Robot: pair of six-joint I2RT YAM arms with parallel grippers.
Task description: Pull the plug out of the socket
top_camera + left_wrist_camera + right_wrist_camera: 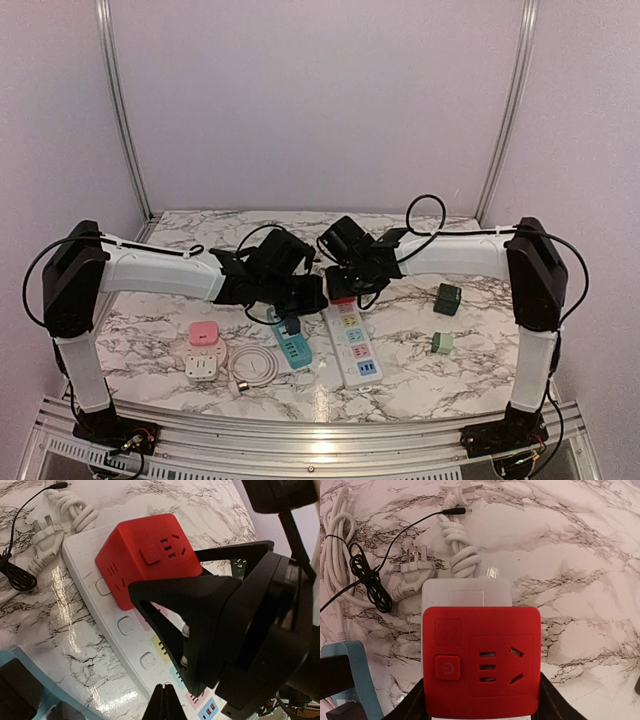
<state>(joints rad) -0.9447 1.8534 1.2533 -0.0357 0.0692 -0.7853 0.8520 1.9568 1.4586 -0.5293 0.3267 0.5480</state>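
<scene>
A red cube plug [481, 660] with a power button sits plugged into the far end of a white power strip [466, 592]. In the left wrist view the cube [142, 560] stands on the strip [100, 610]. My right gripper [482, 702] straddles the cube, with a black finger [407, 702] against each side, shut on it. In the top view it [345, 287] covers most of the cube. My left gripper [167, 702] is shut and empty, its tips above the table near the strip's far end, beside the right gripper [200, 625].
A teal power strip [292, 346] lies left of the white strip [356, 352]. White plugs and coiled cables [462, 555] and a thin black cable [367, 575] lie beyond the strip. A pink and white adapter [203, 350], a cable coil [255, 366] and two green cubes [446, 298] are nearby.
</scene>
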